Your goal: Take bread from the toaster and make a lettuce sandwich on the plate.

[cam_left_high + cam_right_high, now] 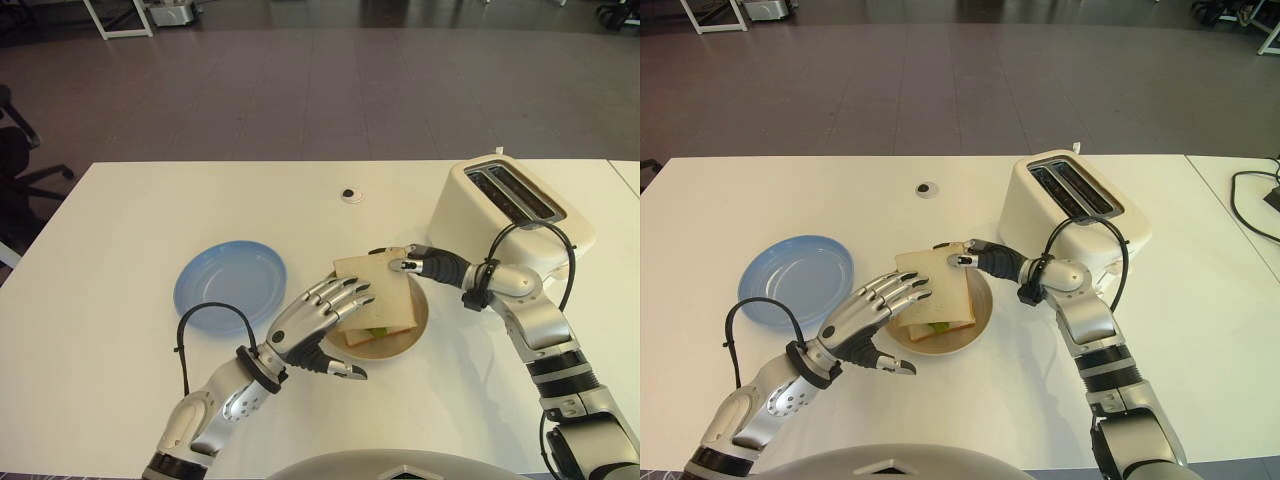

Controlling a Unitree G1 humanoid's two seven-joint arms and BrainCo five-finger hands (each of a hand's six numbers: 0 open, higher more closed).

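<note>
Closest to us was the left hand (318, 318), fingers (345, 296) stretched out flat and holding nothing, tips resting at the left edge of the top bread slice (380, 285). Over on the other side, the right hand (435, 264) had its fingers (408, 266) pinched on that slice's far right corner.

That slice sat a bit tilted over the cream plate (421, 318), with green lettuce (376, 332) peeking out underneath and what looked like a bottom slice below it. So we figured this was the closing step, the top going on. Next we'd want the slice squared flat over the lettuce, then a clean let-go without dragging it.

All the food was on the cream plate; the blue plate (215, 270) sat just left of it on the desk (120, 250). We couldn't tell if the toaster (470, 215) had anything in its dark slots.
</note>
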